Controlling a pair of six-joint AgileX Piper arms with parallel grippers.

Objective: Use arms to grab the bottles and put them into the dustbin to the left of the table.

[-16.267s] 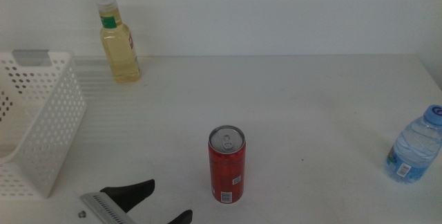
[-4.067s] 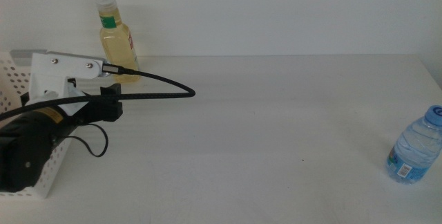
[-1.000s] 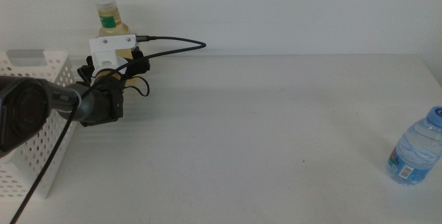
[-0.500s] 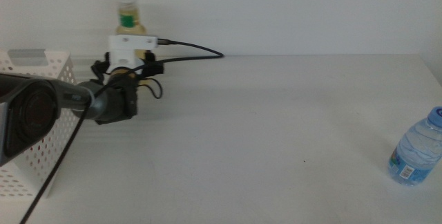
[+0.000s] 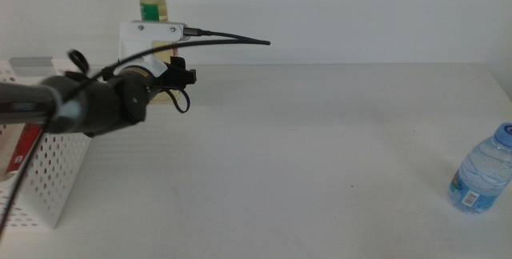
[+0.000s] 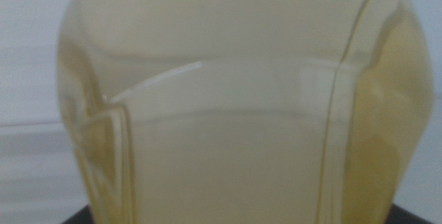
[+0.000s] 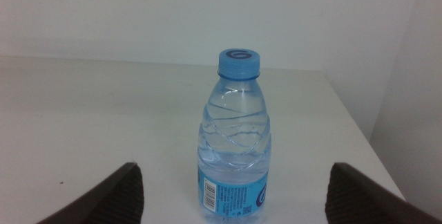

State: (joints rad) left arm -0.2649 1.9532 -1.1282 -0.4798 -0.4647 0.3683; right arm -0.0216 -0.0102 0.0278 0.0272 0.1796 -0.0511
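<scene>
My left gripper reaches in from the left and is shut on the bottle of yellow liquid, which it holds at the table's far left; its white cap and green collar rise above the wrist camera mount. In the left wrist view the yellow bottle fills the picture. The red can lies inside the white dustbin at the left. The blue-capped water bottle stands at the table's right edge. In the right wrist view it stands upright in front of my open right gripper, between the two jaws and apart from them.
The white table runs wide between the dustbin and the water bottle. The left arm's black cable loops out to the right above the table. A white wall stands behind the table.
The left gripper has moved up and to the right with the yellow bottle in it. The water bottle has not moved.
</scene>
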